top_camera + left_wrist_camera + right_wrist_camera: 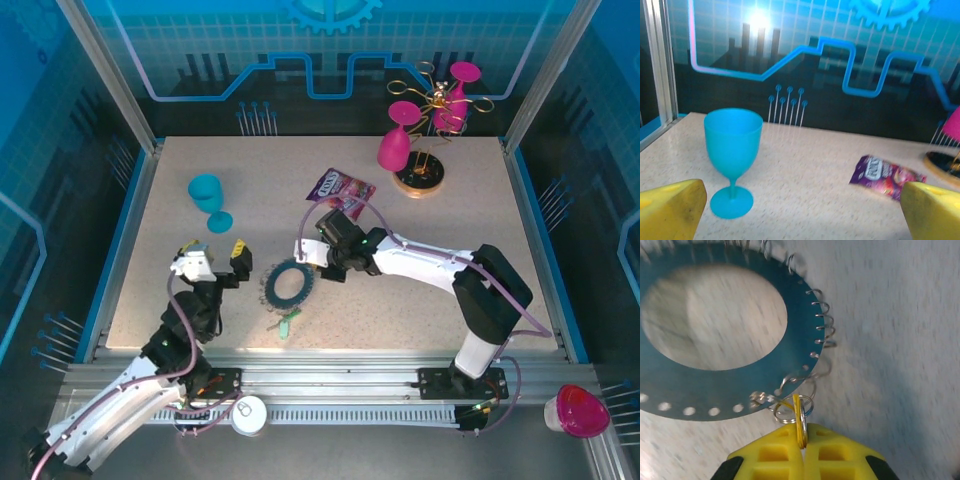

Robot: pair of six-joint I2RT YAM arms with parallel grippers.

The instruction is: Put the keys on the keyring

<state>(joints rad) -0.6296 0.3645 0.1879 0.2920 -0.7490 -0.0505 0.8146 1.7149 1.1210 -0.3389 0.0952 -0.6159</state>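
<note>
Grip check: our right claw pinches the light, slippery yellow-headed key by its head beside the flat teal wire-looped keyring, left claw gaping.

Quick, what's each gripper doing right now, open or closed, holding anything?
Left gripper: jaws wide open, holding nothing.
Right gripper: jaws closed on what looks like the yellow key, edge-on, at the keyring's rim.

Between my spread left fingers the speckled beige tabletop lies bare. Ahead of them a teal plastic goblet stands to the left and a flat purple snack packet lies to the right, with a free lane between. My right fingers, pinched on the small yellow key, have the flat dark teal keyring and its wire loops just ahead and leftward, and bare table to the right.
</note>
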